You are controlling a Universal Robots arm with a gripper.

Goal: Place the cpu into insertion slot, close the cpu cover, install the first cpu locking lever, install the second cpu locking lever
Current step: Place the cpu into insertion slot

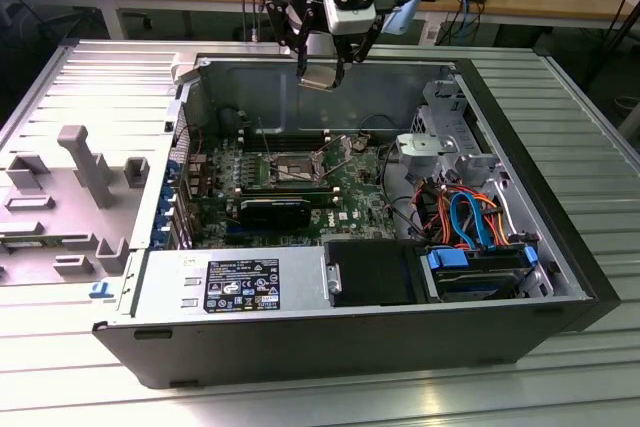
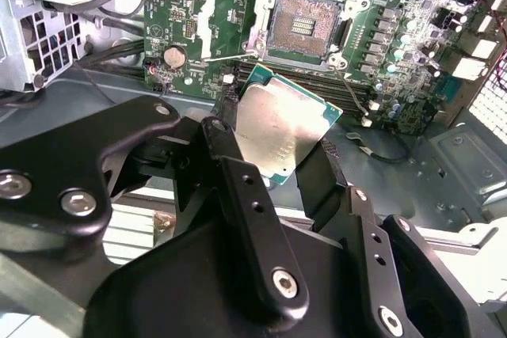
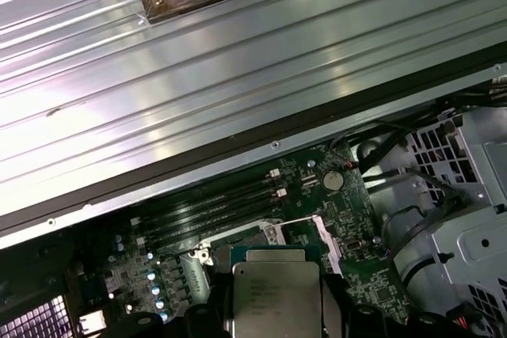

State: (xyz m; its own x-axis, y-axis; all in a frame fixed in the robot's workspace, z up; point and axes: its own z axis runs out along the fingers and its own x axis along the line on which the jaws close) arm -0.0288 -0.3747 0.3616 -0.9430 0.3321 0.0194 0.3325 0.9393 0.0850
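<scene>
Two fingers (image 2: 224,148) of the gripper (image 1: 320,71) clamp the cpu (image 2: 279,126) by opposite edges. They are closed only to the chip's width, so the silver-grey lid and the contact face are left untouched.

In the exterior view the gripper hangs above the open computer case (image 1: 350,347), well apart from the motherboard (image 1: 345,187) below. This height keeps the chip clear of the case walls and cabling.

In the second wrist view the cpu sits roughly in line with the insertion slot (image 2: 305,25) but apart from it. The insertion slot is bare, with its contact field exposed, and the chip is not yet seated.

A thin silver frame beside the socket appears to be the cpu cover (image 2: 230,21), swung up and clear of the opening, though the viewing angle makes this uncertain. That position leaves an unobstructed path down into the socket.

Judged from these positions, the task stands at its first step: chip gripped above the case, nothing closed or latched.
</scene>
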